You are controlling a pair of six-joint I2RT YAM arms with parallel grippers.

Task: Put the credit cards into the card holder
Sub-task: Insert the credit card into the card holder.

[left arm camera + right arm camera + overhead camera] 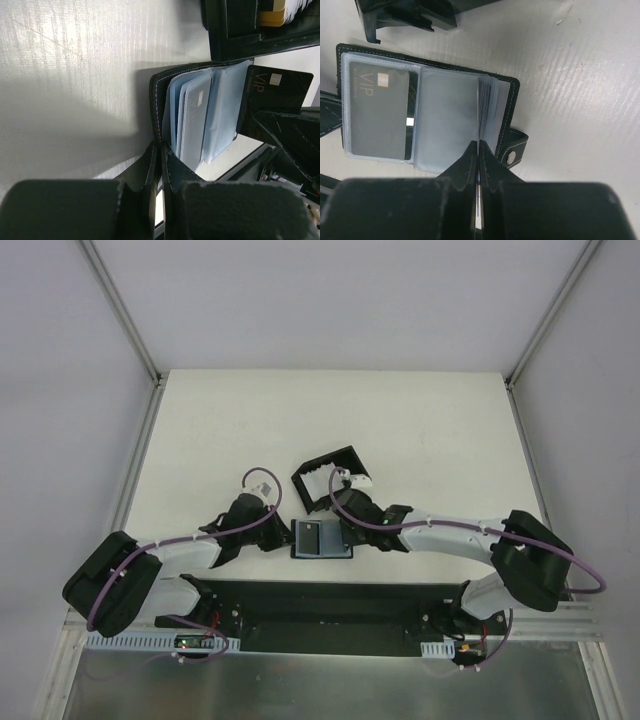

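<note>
A: Where's the card holder (322, 539) sitting?
B: Lying open, lower centre of top view, btw both arms. Its black cover edge is being clamped by the left gripper (161, 150); the right gripper (478, 147) is holding a black VIP card. A dark VIP card (379, 114) is sitting in the left pocket, right-wrist view.

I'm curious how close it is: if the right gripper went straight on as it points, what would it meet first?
The card holder: the right gripper, shut, points into its clear sleeves and may be touching them.
</note>
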